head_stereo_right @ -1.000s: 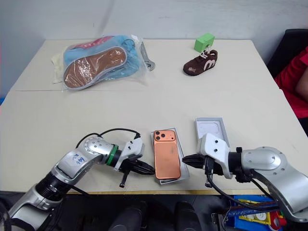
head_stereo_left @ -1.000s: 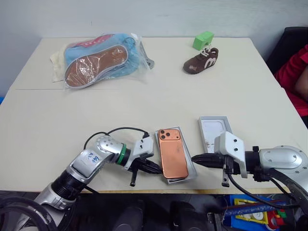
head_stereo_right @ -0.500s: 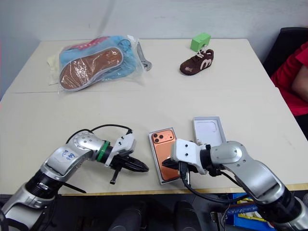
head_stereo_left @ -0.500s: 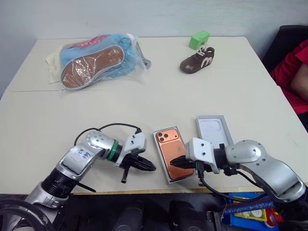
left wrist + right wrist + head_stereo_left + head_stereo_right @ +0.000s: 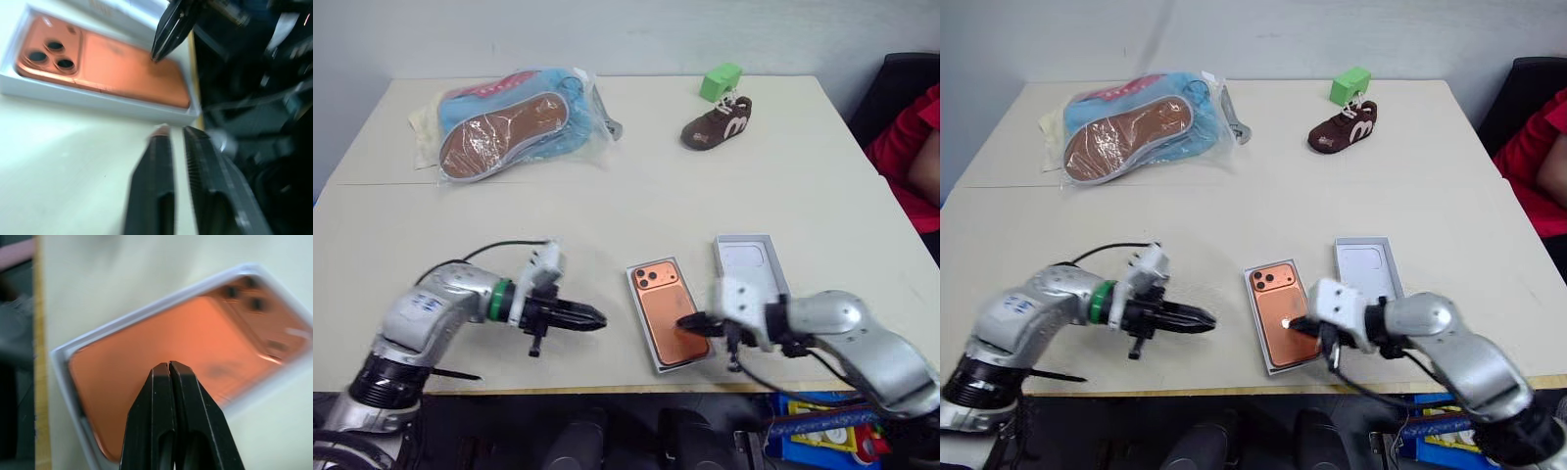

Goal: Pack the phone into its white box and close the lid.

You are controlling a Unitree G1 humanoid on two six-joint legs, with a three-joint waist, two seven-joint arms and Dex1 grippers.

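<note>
Right claw [image 5: 168, 366] pinched closed, left claw [image 5: 173, 133] slightly parted

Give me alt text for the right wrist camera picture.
The right gripper, fingers shut, points its tip at the back of the orange phone, which lies camera side up in the white box on a pale table.

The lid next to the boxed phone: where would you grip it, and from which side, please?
The lid lies open side up, right of the phone. Probably pinch its free right long wall from above with the right gripper; that thin upright wall suits a pinch.
</note>
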